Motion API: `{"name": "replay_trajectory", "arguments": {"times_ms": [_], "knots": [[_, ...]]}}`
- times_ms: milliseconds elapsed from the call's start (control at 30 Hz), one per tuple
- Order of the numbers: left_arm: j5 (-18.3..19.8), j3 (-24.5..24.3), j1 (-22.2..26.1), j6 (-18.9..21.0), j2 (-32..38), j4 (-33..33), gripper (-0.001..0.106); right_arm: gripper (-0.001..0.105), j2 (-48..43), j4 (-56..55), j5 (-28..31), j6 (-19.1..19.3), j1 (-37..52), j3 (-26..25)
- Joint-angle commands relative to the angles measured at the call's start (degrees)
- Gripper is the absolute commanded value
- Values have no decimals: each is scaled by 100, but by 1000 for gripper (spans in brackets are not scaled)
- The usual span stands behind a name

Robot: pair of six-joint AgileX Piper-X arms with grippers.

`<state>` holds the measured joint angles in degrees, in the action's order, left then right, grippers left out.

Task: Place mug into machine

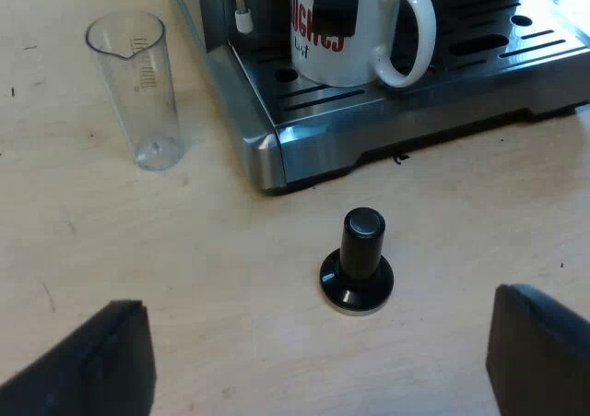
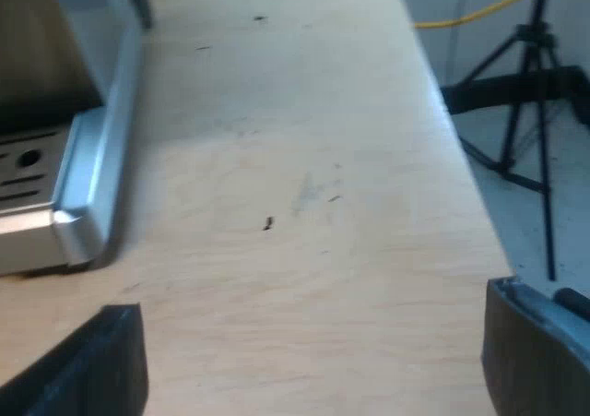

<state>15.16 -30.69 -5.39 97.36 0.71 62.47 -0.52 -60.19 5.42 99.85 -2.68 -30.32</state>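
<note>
mug upright on drip tray, inside unseen | measuring glass empty, on table | left gripper released | right gripper released

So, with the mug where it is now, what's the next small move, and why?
Probably just back both arms away: the mug stands upright on the machine's drip tray, and the left gripper and right gripper are open, empty.

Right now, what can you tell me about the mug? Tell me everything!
The mug is white, ceramic by its look, with red and dark lettering and a big looped handle. It stands upright on the espresso machine's slotted metal tray. A dark part in front hides its top and some letters. Nothing grips it.
</note>
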Motion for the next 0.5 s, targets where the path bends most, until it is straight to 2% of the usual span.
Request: {"name": "replay_trajectory", "arguments": {"times_ms": [33,500], "knots": [[-24,-30,2,11,797,-60,81,79,-258,61,-25,25,11,-20],[-24,-30,2,11,797,-60,81,79,-258,61,-26,25,-31,-20]]}}
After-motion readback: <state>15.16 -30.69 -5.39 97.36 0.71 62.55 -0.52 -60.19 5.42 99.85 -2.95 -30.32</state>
